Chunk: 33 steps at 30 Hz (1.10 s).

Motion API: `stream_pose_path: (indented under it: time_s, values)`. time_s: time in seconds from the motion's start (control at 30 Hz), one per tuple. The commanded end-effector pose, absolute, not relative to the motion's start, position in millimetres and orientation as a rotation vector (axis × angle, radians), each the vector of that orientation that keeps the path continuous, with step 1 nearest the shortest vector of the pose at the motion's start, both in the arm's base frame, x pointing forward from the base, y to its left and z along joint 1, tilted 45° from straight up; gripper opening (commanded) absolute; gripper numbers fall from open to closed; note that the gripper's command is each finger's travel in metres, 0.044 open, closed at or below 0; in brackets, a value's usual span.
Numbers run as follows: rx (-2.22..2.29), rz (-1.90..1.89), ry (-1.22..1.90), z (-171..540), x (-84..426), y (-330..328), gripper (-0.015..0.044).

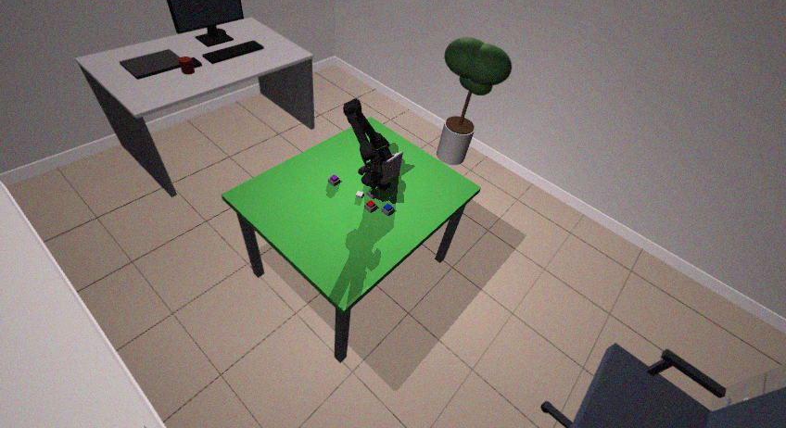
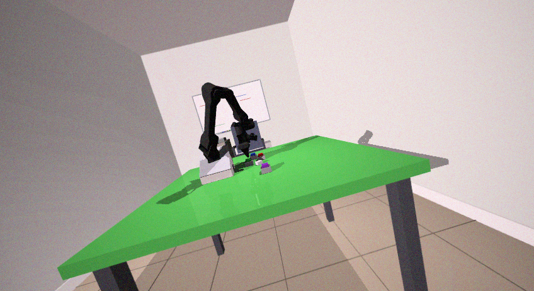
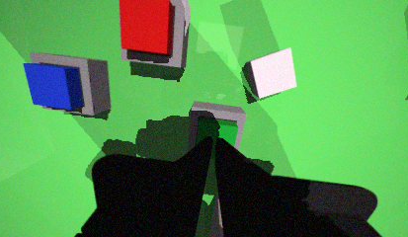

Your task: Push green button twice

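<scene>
Green table (image 3: 339, 148) is seen under the gripper (image 3: 212, 143), whose fingers are pressed together, holding nothing. Its tips are placed right over the green button (image 3: 225, 132). Farther off, a white block (image 3: 272, 73), blue button (image 3: 49, 85) and red button (image 3: 143, 25) are seen.

In the wrist view the gripper (image 3: 212, 143) covers the near edge of the green button (image 3: 225, 131), so whether the tips touch its cap cannot be told. The red button (image 3: 146, 27) at 12 o'clock is cut off by the top edge. In the top view the arm hides the green button entirely, and the white block (image 1: 359, 194) is too small to show detail. In the exterior view the blue button (image 2: 253, 154) just right of the gripper's tips is a tiny speck.
</scene>
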State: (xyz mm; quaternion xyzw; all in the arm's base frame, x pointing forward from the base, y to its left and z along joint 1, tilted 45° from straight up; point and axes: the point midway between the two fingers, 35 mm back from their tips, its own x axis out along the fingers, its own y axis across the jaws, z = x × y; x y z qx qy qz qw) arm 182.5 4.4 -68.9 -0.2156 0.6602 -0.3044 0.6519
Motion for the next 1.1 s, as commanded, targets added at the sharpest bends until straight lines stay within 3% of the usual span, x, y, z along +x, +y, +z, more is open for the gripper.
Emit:
stream_pose_path:
  time_s: [0.0,0.93,1.07]
  values:
    - [-0.509,-0.696,1.512,-74.3,177.8,-2.7,0.002]
    - [-0.509,-0.698,1.512,-80.2,176.6,-9.0,0.002]
    - [-0.507,-0.696,1.511,-58.0,179.4,13.1,0.002]
